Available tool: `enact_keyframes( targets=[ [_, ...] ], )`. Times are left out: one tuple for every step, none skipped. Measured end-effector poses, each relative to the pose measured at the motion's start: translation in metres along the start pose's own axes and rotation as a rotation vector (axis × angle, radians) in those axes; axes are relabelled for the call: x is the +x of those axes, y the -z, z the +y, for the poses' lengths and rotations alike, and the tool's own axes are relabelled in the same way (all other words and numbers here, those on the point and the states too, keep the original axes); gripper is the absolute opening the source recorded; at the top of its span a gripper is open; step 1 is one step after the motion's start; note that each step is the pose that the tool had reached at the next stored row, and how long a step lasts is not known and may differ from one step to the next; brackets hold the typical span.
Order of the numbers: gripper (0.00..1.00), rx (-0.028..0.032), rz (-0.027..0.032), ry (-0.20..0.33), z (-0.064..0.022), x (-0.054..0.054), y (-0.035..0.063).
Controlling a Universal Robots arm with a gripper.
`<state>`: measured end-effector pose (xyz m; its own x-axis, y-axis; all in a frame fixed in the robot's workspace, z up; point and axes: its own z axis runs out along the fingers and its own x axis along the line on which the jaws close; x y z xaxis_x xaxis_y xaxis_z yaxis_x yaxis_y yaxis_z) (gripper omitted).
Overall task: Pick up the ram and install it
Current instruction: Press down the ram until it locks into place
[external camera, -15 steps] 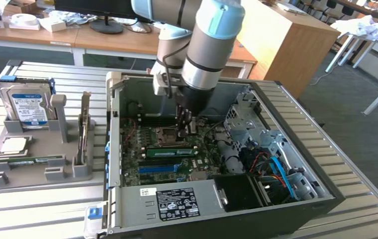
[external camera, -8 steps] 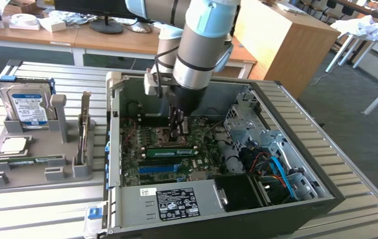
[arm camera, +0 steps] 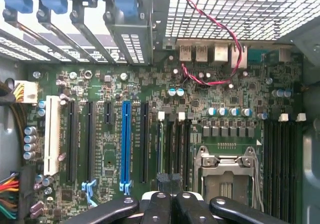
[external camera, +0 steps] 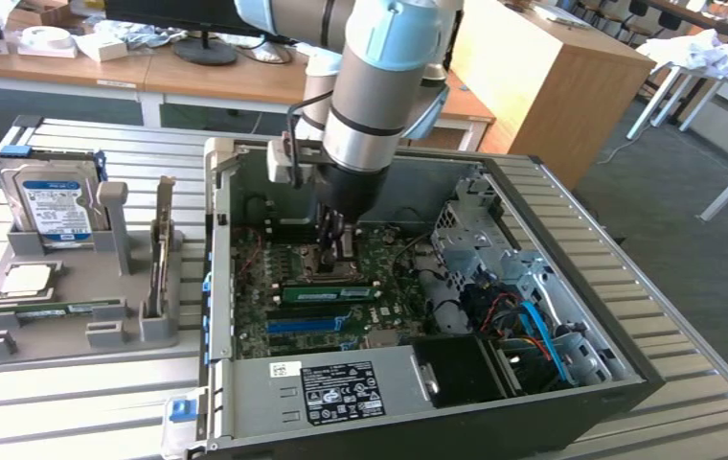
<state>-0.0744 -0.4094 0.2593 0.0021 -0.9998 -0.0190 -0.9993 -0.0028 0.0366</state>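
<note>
Arm: your arm points straight down into the open computer case [external camera: 517, 287].
End effector [external camera: 334, 251]: clenched over the motherboard [arm camera: 110, 149] (nothing visibly held).
Ram [external camera: 57, 310]: lying flat in the grey holder [external camera: 108, 331] on your bench [external camera: 671, 316].

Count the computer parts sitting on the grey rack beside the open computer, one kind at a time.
Hard drive: 1
Processor: 1
Ram: 1
Upright card: 1
Total: 4
</note>
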Motion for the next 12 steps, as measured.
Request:
enact_keyframes(
  targets=[
    [0.1,0.0,0.0,0.0,0.0014,0.0,0.0],
    [0.1,0.0,0.0,0.0,0.0028,0.0,-0.0001],
    [0.1,0.0,0.0,0.0,0.0042,0.0,-0.0002],
    [0.1,0.0,-0.0001,0.0,0.0056,0.0,-0.0002],
    [0.1,0.0001,-0.0001,0.0,0.0064,-0.0001,-0.0003],
    [0.1,0.0001,-0.0001,0.0,0.0064,-0.0001,-0.0003],
    [0.1,0.0,0.0,0.0,0.0064,-0.0001,-0.0003],
    [0.1,0.0001,0.0,0.0,0.0064,-0.0001,-0.0003],
    [0.1,0.0,0.0,0.0,0.0065,0.0,-0.0003],
    [0.1,0.0,0.0,0.0,0.0065,0.0,-0.0002],
    [0.1,0.0,0.0,0.0,0.0066,0.0006,-0.0002],
    [0.1,0.0,0.0,0.0,0.0068,0.0013,-0.0002]
  ],
)
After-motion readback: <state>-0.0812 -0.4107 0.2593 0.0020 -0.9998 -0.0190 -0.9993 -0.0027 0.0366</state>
